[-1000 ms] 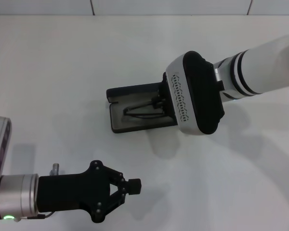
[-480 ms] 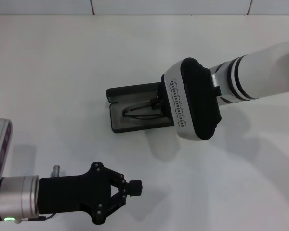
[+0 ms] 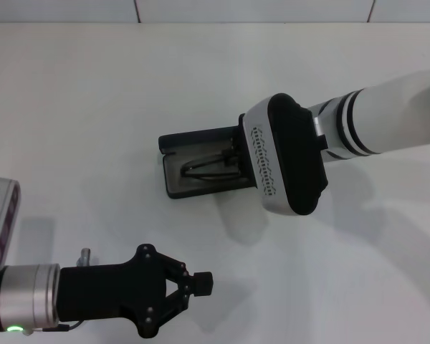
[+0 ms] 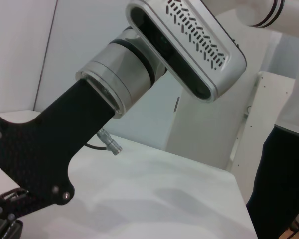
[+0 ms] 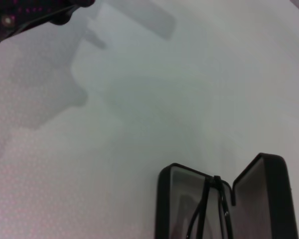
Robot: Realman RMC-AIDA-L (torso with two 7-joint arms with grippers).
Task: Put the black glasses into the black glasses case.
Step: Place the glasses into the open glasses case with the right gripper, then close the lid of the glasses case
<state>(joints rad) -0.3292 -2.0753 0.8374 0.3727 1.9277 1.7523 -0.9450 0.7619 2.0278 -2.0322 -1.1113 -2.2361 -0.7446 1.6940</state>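
**Glasses in tray, right arm nearest**

Black glasses lying inside the open black glasses case, mid-table, long axis running along the tray's length, left-right in head view. Right wrist view confirms: frame down in the grey-lined tray, lid standing open beside it. Right gripper at the case's right end, fingertips hidden behind the wrist housing; cannot tell whether parted or clamped on the frame. Left gripper well apart, at the near edge of the table, fingers together on nothing, parked. Judgement: placement looks done or nearly so; next call is a clean release and retreat along the long axis, away from the open lid. Risk: dragging a temple arm out on exit.
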